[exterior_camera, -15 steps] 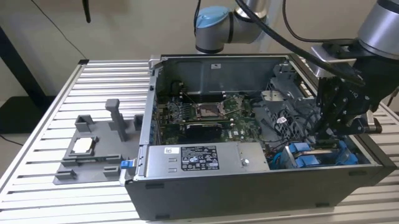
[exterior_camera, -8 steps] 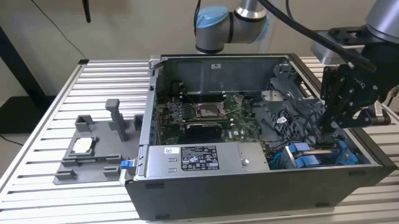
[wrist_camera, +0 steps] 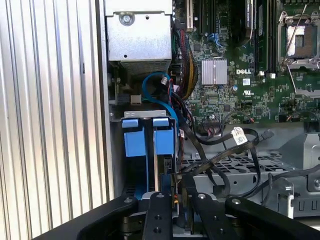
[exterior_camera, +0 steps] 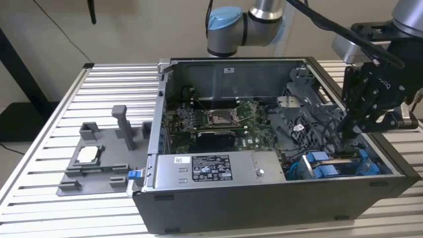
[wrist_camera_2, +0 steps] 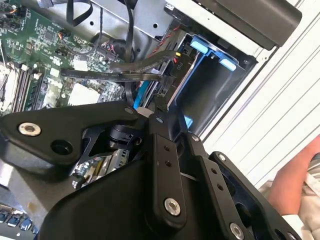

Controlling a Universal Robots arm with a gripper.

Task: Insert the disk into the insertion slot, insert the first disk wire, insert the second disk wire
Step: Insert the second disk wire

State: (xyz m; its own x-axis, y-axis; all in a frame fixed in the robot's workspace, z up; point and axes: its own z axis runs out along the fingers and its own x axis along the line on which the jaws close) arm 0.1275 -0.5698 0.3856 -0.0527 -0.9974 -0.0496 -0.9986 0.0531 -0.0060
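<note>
An open computer case (exterior_camera: 264, 198) sits on a slatted metal table (exterior_camera: 46, 163), its green motherboard (exterior_camera: 218, 121) exposed with an empty processor socket (exterior_camera: 219, 117) at its middle. A silver power supply (exterior_camera: 211, 168) lies along the case's near wall. To the exterior view's left, a grey fixture tray (exterior_camera: 92, 166) rests on the table beside the case. Black cables (wrist_camera: 225, 145) loop over the board, near a small heatsink (wrist_camera: 214, 71). A person's arm (wrist_camera_2: 300, 175) shows beyond the table.
</note>
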